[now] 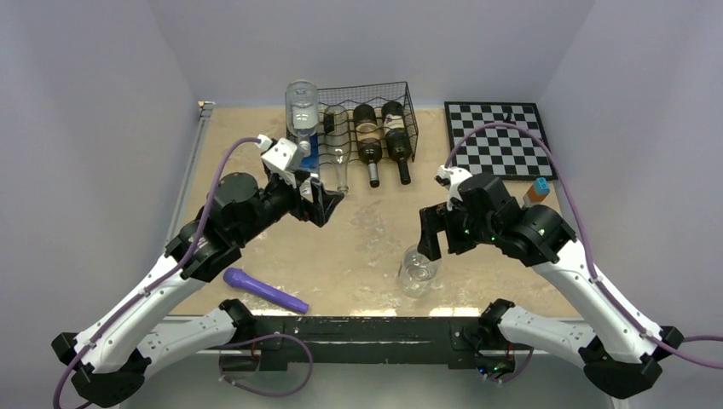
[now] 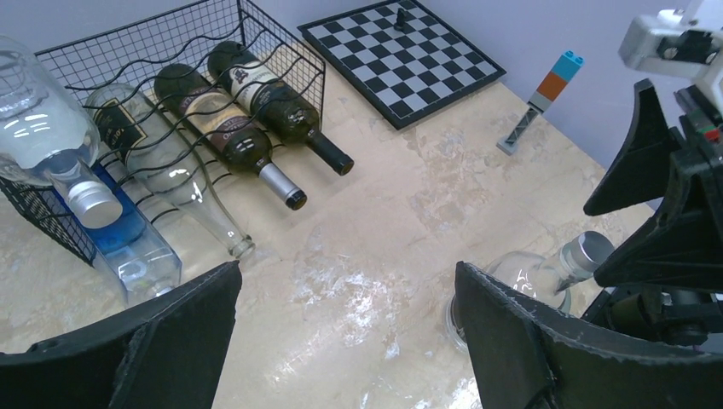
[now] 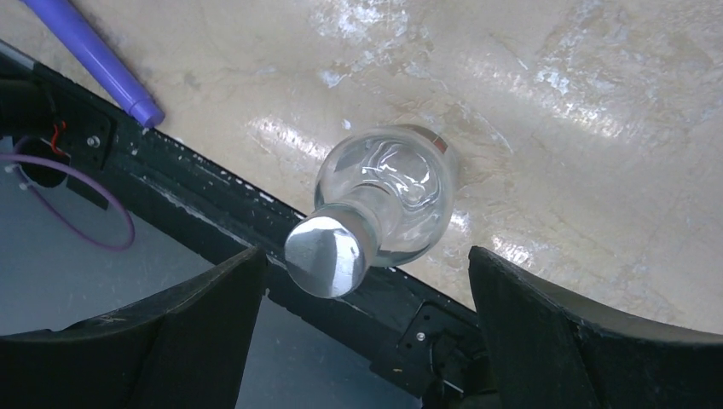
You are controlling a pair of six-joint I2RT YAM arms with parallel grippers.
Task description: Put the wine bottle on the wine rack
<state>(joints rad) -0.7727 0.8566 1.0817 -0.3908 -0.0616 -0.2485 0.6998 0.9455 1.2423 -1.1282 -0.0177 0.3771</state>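
The black wire wine rack (image 1: 401, 102) stands at the back middle. It holds two dark wine bottles (image 1: 384, 136) and a clear one (image 1: 338, 149), all lying with necks toward me; the rack also shows in the left wrist view (image 2: 170, 51). A clear glass bottle (image 1: 418, 271) with a silver cap (image 3: 328, 256) stands upright near the front edge. My right gripper (image 3: 367, 332) is open above it, jaws either side of the cap without touching it. My left gripper (image 2: 345, 341) is open and empty over bare table in front of the rack.
A big clear bottle (image 1: 302, 106) lies with its neck toward me over a blue-tinted square bottle (image 2: 128, 239) at the rack's left end. A chessboard (image 1: 499, 136) lies at back right, a small brick tower (image 1: 535, 192) near it. A purple tube (image 1: 264, 290) lies front left.
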